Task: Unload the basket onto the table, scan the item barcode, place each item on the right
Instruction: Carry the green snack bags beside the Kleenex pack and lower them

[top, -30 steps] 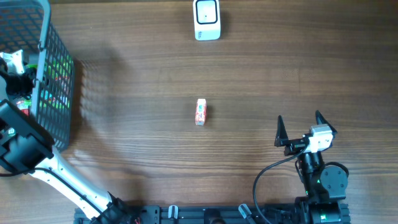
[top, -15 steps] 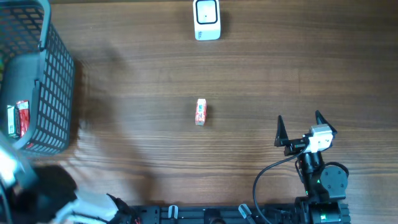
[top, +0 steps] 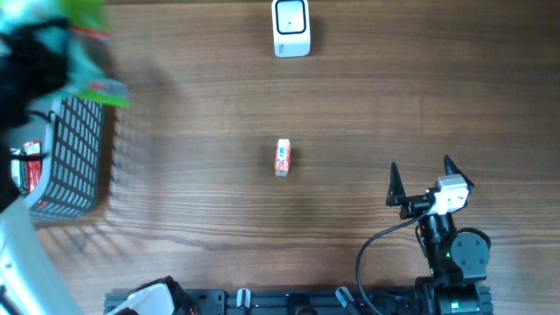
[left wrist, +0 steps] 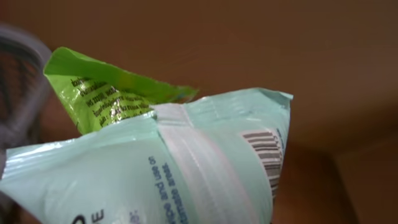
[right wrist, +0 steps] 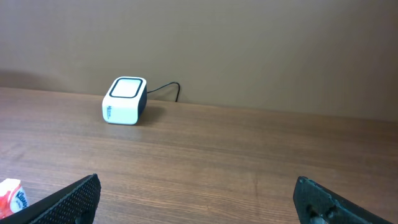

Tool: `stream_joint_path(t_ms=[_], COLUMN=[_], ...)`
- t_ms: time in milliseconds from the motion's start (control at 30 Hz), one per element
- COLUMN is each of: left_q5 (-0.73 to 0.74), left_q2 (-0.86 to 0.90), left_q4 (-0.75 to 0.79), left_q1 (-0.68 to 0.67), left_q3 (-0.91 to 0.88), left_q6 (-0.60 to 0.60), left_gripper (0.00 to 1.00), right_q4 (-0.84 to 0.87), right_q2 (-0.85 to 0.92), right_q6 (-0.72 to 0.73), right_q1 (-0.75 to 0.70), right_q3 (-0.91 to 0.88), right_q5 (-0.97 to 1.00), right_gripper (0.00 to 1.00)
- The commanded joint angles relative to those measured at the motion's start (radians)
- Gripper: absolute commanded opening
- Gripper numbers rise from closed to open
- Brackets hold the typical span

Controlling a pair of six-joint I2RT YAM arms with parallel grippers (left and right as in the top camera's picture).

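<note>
Left gripper [top: 45, 51] (motion-blurred) grips a green pouch [left wrist: 211, 162] above the basket [top: 80, 166] at the far left corner of the brown wood worktop [top: 192, 219]. Right gripper [top: 420, 164] gapes wide near the front right corner. Scanner [top: 290, 28] at the far edge; tan wall [right wrist: 249, 43] behind.

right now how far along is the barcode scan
Done: the mint-green packet is raised above the basket. In hand: the left tool grips it in the air, its barcode showing in the left wrist view. Left: carry it to the scanner at the table's far edge and present the barcode. The right tool sits open, holding nothing.
</note>
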Motion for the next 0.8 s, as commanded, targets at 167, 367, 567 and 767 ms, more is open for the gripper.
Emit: stream_joint_path(t_ms=[167,367,567,767], left_q5=[-0.119,-0.118,-0.140,-0.197], left_q2=[0.157,0.253,0.328,0.339], left_q4=[-0.020,0.399,0.648,0.642], left_q1=[-0.328,-0.466,-0.520,-0.521], left_q3=[-0.321,-0.711,-0.945,-1.005], left_q6=[-0.036,-0.176,-0.267,-0.262], left_gripper=[0.04,0.04,0.04,0.76], right_q4=[0.003,0.002,0.002,0.003], right_q2=[-0.001,-0.001,-0.001,-0.001], right_q6=[-0.002,-0.002,-0.002,-0.002], right_q1=[-0.006,-0.006,-0.006,-0.006], right_q3=[-0.001,-0.001,-0.001,-0.001], right_q5=[0.006,0.006,0.006,0.006], right_gripper=[1.00,1.00,1.00,1.00])
